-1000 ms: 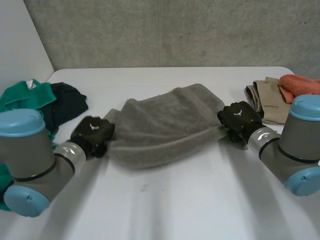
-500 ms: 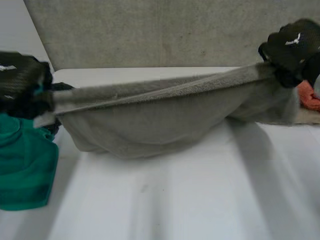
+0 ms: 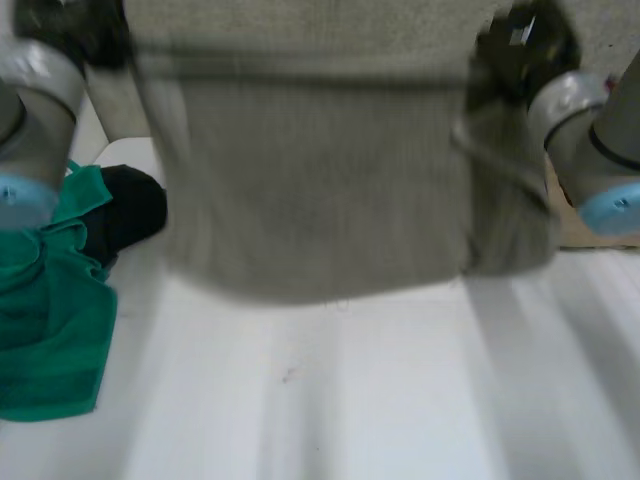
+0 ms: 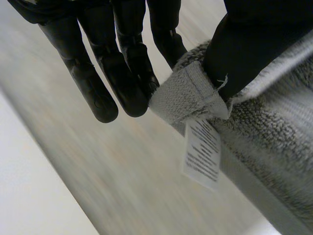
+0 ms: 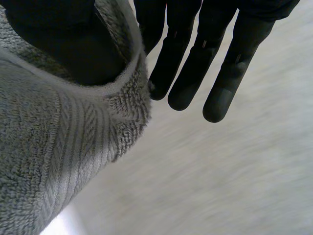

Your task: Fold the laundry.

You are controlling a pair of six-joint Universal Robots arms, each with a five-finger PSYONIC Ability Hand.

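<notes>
A grey towel (image 3: 310, 180) is being held up above the white surface (image 3: 350, 400), stretched wide between the two arms and hanging as a broad sheet in the head view, with its lower edge drooping over the far half of the surface; whether that edge is touching the surface cannot be told. One upper corner is being pinched by the left robot hand (image 4: 117, 63): in the left wrist view the hemmed corner is being pressed by the thumb against the nearest of the straight fingers (image 4: 93, 88), and a white care label (image 4: 201, 152) is dangling from the hem just below the pinch. The opposite upper corner is being gripped by the right robot hand (image 5: 195, 58), its thumb being sunk into the towel's rolled edge and the cloth being squeezed against the nearest straight finger, while the other fingers are being held straight, clear of the cloth. A green cloth (image 3: 50, 330) is lying on the surface at the robot's left side, and a black garment (image 3: 125, 215) is lying against it, just behind it
</notes>
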